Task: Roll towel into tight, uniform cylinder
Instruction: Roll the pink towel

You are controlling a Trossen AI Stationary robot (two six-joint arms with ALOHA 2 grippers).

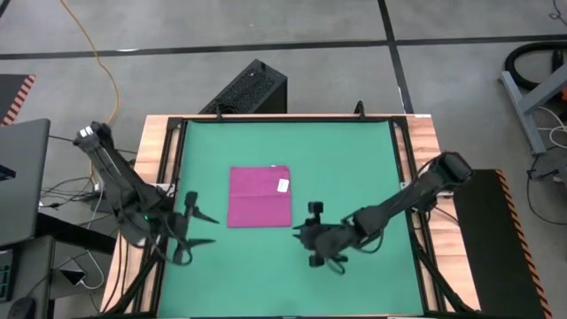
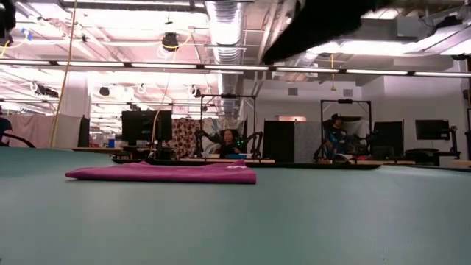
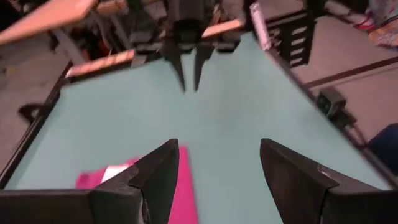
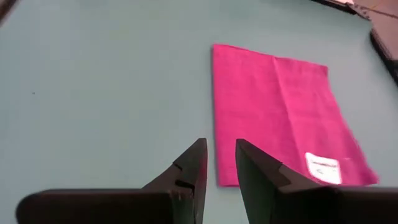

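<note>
Pink towel [image 1: 260,197] lies flat on the green mat [image 1: 354,159], between both grippers. Its white tag [image 4: 323,167] has writing too small to read. Left gripper [image 1: 200,227] is partly open beside it. Right gripper [image 4: 219,163] hovers just beside its corner, fingers slightly apart, holding nothing.

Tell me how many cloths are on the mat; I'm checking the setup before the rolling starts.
1. The towel lies flat near the middle of the green mat, between the left gripper and the right gripper. No other cloth shows on the mat.
</note>
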